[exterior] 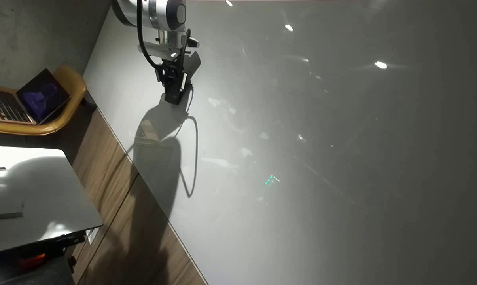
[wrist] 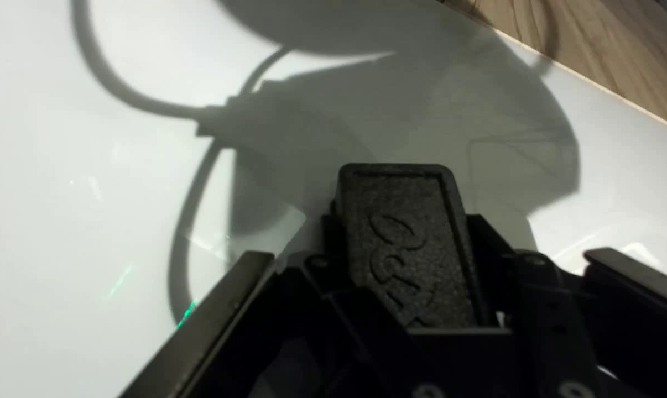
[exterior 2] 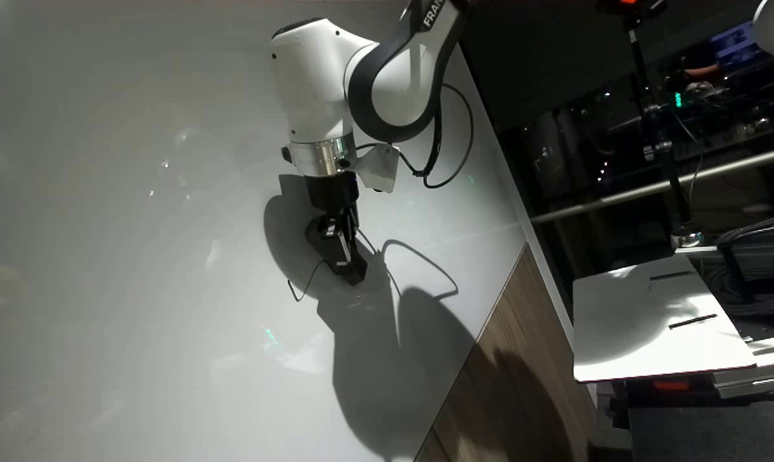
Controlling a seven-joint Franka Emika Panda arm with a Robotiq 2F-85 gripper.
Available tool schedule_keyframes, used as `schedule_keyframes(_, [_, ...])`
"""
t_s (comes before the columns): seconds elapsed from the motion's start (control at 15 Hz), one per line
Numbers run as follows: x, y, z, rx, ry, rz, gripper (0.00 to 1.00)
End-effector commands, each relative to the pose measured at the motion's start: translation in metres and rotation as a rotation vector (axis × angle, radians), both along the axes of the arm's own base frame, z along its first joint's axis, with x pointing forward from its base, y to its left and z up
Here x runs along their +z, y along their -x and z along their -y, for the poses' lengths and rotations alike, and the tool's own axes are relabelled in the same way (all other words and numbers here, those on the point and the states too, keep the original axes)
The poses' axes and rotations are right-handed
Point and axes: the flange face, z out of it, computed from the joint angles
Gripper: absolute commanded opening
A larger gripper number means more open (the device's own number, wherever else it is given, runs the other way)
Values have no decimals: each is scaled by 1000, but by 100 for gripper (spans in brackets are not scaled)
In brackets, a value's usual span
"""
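Note:
My gripper (wrist: 404, 236) is shut on a black block with rounded corners and raised lettering on its face. In the wrist view the block (wrist: 402, 193) sticks out past the fingers (wrist: 484, 243), which press on its two long sides. Both exterior views show the gripper (exterior 2: 341, 234) over a glossy white surface (exterior: 301, 221), the block (exterior: 173, 96) pointing toward it. Whether the block touches that surface cannot be told. A thin dark bent line (exterior 2: 307, 282) shows beside the gripper; it may be a mark or a cable. Large arm shadows fall around it.
Wood panelling (exterior: 112, 170) borders the white surface along a slanting edge. Beyond lie a yellow chair (exterior: 74, 93) with a laptop (exterior: 40, 95) and a shiny flat panel (exterior: 36, 190). A dark stand (exterior 2: 663, 141) and coiled cables (exterior 2: 756, 282) are in an exterior view.

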Motion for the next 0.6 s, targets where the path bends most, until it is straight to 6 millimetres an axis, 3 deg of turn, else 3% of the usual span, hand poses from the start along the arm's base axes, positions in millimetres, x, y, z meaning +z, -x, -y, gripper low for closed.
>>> schedule_keyframes(0.0, [6,-14,-44,49,9,36,32])
schedule_keyframes(0.27, [-6,-7,-96,113,41,50,32])
schedule_keyframes(0.53, [-11,-11,-115,142,51,51,32])
